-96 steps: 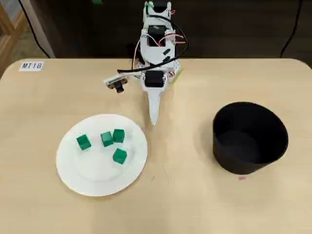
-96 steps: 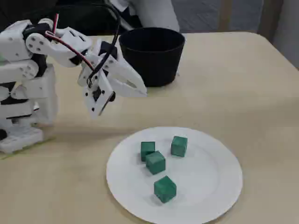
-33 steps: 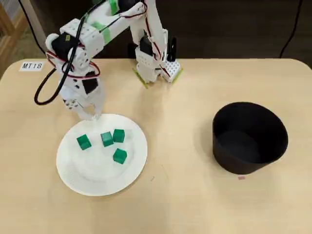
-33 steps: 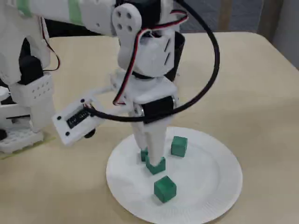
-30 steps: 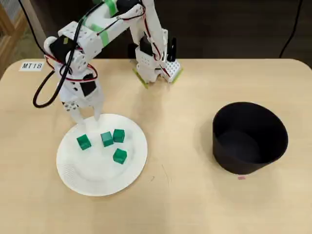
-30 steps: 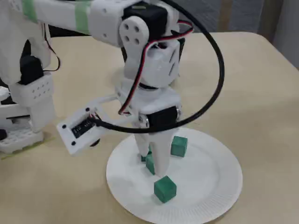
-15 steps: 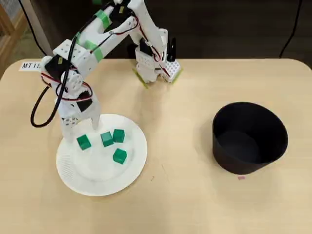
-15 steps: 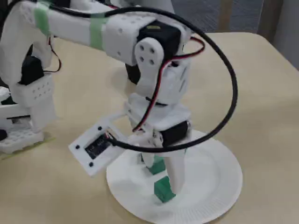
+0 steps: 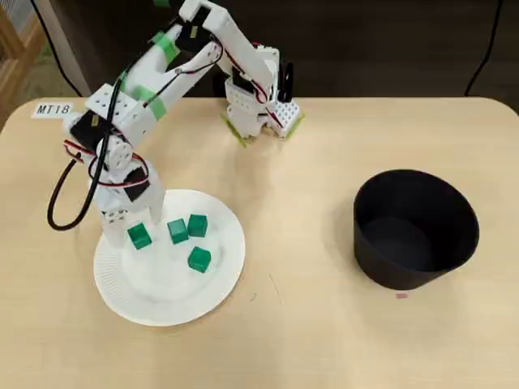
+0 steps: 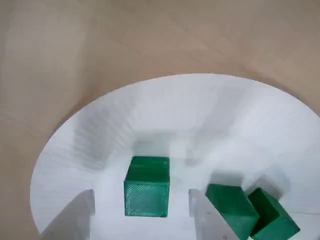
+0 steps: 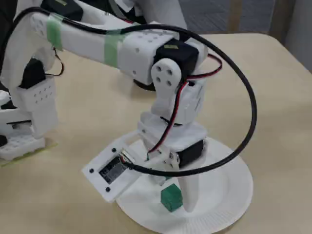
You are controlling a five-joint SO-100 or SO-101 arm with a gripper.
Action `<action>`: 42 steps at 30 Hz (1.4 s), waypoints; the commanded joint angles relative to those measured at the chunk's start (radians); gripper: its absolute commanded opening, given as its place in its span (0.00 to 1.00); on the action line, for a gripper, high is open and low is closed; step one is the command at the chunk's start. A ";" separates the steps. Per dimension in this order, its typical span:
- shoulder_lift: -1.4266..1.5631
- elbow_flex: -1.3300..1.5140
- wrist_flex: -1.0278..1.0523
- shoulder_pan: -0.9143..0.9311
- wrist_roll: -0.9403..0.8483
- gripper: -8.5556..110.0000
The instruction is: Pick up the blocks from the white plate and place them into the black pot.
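Observation:
Four green blocks lie on the white plate (image 9: 212, 284). In the overhead view, one block (image 9: 139, 236) is at the plate's left, two (image 9: 178, 231) (image 9: 197, 225) are side by side in the middle, and one (image 9: 199, 259) is nearer the front. My gripper (image 9: 135, 228) is low over the plate and open, straddling the left block. In the wrist view, that block (image 10: 147, 186) sits between the two white fingers (image 10: 75, 217) with a gap on each side. The fixed view shows the same block (image 11: 171, 197) beside one finger (image 11: 189, 192). The black pot (image 9: 415, 228) stands far to the right and looks empty.
The arm's base (image 9: 261, 105) is clamped at the table's back edge. A black cable (image 9: 61, 194) loops out to the left of the arm. A label reading MT18 (image 9: 53, 109) is stuck at the back left. Bare tabletop (image 9: 300, 235) lies between plate and pot.

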 commanded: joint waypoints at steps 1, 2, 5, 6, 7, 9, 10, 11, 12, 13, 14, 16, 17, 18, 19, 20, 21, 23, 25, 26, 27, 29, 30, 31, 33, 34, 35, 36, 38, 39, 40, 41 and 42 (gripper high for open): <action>-0.008 -0.074 -0.005 -0.009 -0.015 0.30; -0.017 -0.084 -0.005 -0.009 -0.017 0.30; -0.038 -0.100 -0.005 -0.011 -0.018 0.29; -0.046 -0.107 -0.006 -0.011 -0.020 0.29; -0.054 -0.117 -0.008 -0.011 -0.020 0.28; -0.071 -0.137 -0.008 -0.011 -0.017 0.24; -0.077 -0.143 -0.008 -0.011 -0.014 0.23; -0.081 -0.144 -0.008 -0.012 -0.012 0.22; -0.084 -0.146 -0.008 -0.014 -0.012 0.20; -0.091 -0.149 -0.008 -0.015 -0.011 0.18; -0.095 -0.152 -0.009 -0.017 -0.005 0.15; -0.112 -0.170 -0.009 -0.018 0.003 0.07; -0.120 -0.179 -0.006 -0.018 0.005 0.05; -0.123 -0.187 -0.005 -0.018 -0.003 0.05; -0.123 -0.193 -0.006 -0.018 -0.008 0.05; -0.123 -0.202 -0.006 -0.018 -0.012 0.05; -0.123 -0.215 -0.006 -0.020 -0.015 0.05; -0.120 -0.245 -0.002 -0.025 -0.023 0.05; -0.109 -0.291 0.002 -0.032 -0.041 0.05; -0.101 -0.314 0.002 -0.038 -0.049 0.05; -0.097 -0.345 0.002 -0.046 -0.061 0.05; -0.080 -0.399 0.002 -0.067 -0.078 0.05; -0.069 -0.430 0.002 -0.081 -0.094 0.05; -0.055 -0.460 0.002 -0.098 -0.110 0.05; -0.026 -0.518 -0.003 -0.143 -0.141 0.05; -0.015 -0.558 0.005 -0.172 -0.158 0.05; 0.006 -0.578 0.006 -0.202 -0.175 0.05; 0.035 -0.588 0.006 -0.239 -0.189 0.05; 0.101 -0.588 0.020 -0.318 -0.212 0.05; 0.135 -0.588 0.031 -0.362 -0.222 0.05; 0.172 -0.583 0.040 -0.410 -0.230 0.05; 0.212 -0.577 0.049 -0.460 -0.236 0.05; 0.247 -0.575 0.060 -0.517 -0.245 0.05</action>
